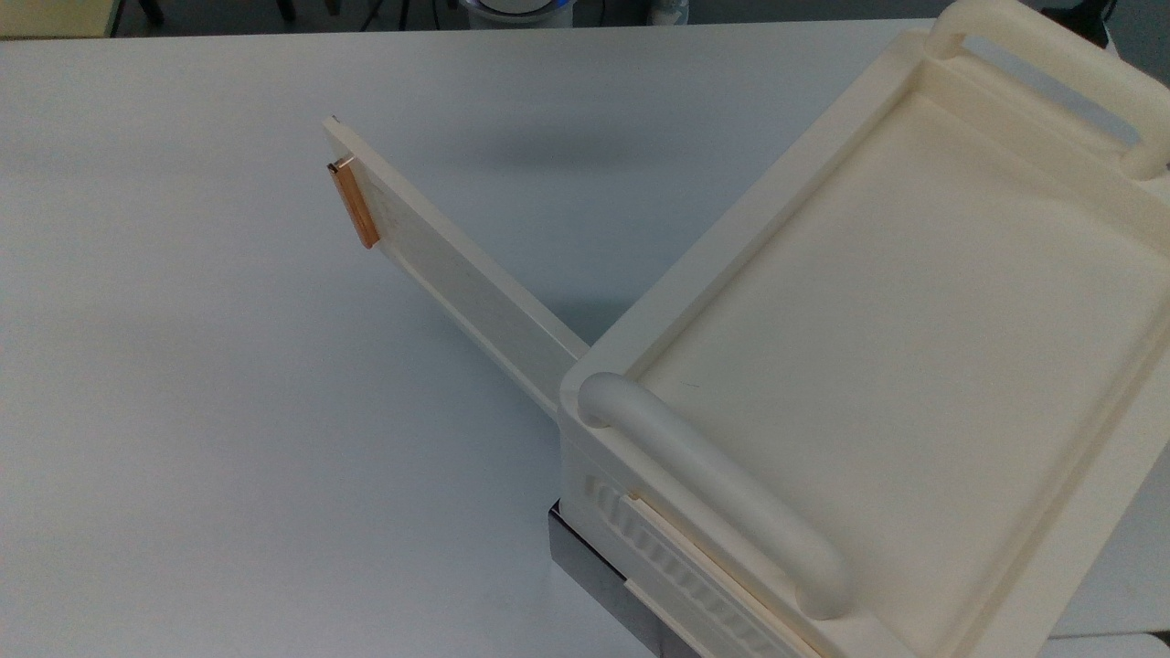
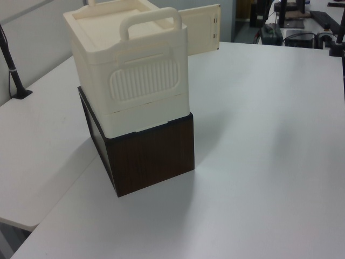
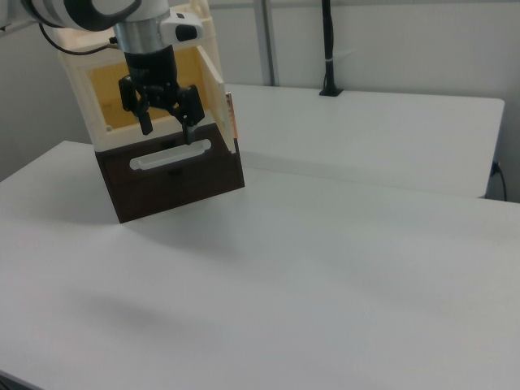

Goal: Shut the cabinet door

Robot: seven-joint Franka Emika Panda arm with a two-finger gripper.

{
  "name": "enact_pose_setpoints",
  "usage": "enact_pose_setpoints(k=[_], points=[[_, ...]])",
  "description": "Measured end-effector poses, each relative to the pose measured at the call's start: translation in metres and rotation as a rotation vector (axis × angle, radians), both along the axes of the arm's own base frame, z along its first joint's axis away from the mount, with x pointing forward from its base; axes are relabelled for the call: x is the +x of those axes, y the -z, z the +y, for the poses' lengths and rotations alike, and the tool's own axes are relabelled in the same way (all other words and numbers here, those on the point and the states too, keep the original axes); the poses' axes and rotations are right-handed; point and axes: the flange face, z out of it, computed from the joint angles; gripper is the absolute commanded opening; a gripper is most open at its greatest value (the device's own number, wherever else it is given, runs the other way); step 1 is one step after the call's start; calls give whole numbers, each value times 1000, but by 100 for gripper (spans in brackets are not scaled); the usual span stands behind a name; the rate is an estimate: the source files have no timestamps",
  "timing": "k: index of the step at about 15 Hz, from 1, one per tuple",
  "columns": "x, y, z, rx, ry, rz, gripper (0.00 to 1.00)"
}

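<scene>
The cabinet (image 1: 914, 302) is a cream-white box with a tray-like top and two tube handles, standing on a dark brown base (image 2: 151, 156). Its cabinet door (image 1: 457, 274) stands swung wide open, pointing toward the top view's upper left, with a copper-orange handle (image 1: 353, 203) near its free end. In the left view the door (image 2: 202, 29) sticks out behind the box. In the right view the door (image 3: 215, 85) stands open at the box's right edge, baring a yellow inside (image 3: 134, 85). My gripper (image 3: 166, 126) hangs open in front of that opening, left of the door, holding nothing.
The white table (image 1: 228, 411) stretches wide around the cabinet. A white bar handle (image 3: 171, 154) sits on the brown base's front. A black pole (image 3: 328, 49) stands on the far table in the right view; another black pole (image 2: 13, 75) stands at the left view's left edge.
</scene>
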Motion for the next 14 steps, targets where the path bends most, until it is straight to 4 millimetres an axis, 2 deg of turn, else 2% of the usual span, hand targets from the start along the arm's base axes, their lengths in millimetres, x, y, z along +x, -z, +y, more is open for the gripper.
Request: enact_pose_setpoints(k=[3, 5, 8, 9, 10, 11, 12, 14], points=[[0, 1, 0, -3, -75, -3, 100], [0, 1, -1, -6, -143, -6, 96], [0, 1, -5, -8, -167, -7, 64], [0, 2, -7, -8, -163, -8, 47], [0, 2, -10, -9, -158, -14, 23], [1, 2, -12, -10, -153, -23, 6], [2, 2, -14, -4, -148, -31, 0], [3, 1, -22, 41, -111, -49, 0]])
